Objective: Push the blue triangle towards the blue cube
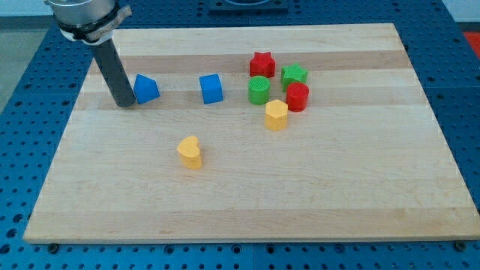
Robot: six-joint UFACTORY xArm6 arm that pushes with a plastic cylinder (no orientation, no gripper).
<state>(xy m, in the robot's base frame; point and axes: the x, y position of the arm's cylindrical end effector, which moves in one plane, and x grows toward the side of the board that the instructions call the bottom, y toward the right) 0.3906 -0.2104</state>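
The blue triangle (145, 88) lies on the wooden board at the view's upper left. The blue cube (211, 88) stands to its right, about one block's width apart from it. My tip (124, 104) rests on the board just left of the blue triangle, touching or nearly touching its left side. The dark rod rises from there to the view's top left.
A cluster lies right of the blue cube: red star (262, 64), green star (294, 75), green cylinder (259, 91), red cylinder (298, 97), yellow hexagonal block (276, 115). A yellow heart (190, 151) lies lower, left of centre. The board's left edge (71, 127) is near my tip.
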